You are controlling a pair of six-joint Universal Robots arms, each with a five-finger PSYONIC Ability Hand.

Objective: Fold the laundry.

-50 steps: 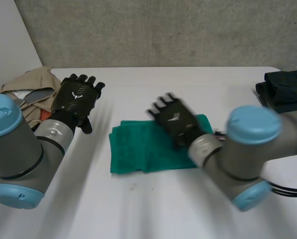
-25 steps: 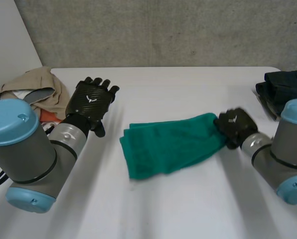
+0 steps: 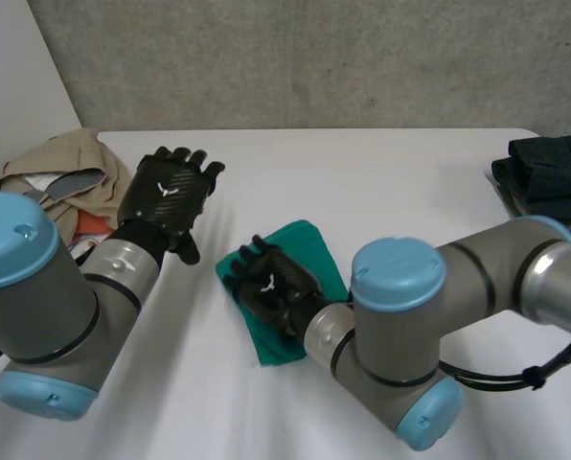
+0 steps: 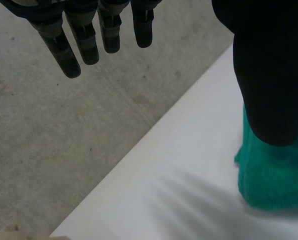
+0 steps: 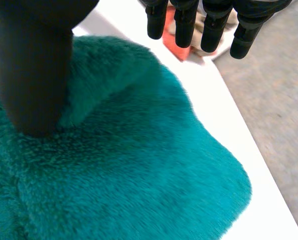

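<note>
Right hand (image 3: 271,286) flat, fingers straight, on fluffy green towel (image 3: 311,245) (folded, plush pile), left hand (image 3: 169,192) spread open

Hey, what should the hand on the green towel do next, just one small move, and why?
Probably press the right hand down and smooth the green towel flat. The towel is already folded small, but a fold bulges beside the thumb, and the hand's fingers are straight, holding nothing.

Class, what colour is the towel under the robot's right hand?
Plain teal green, no pattern; the towel shows best in the right wrist view.
</note>
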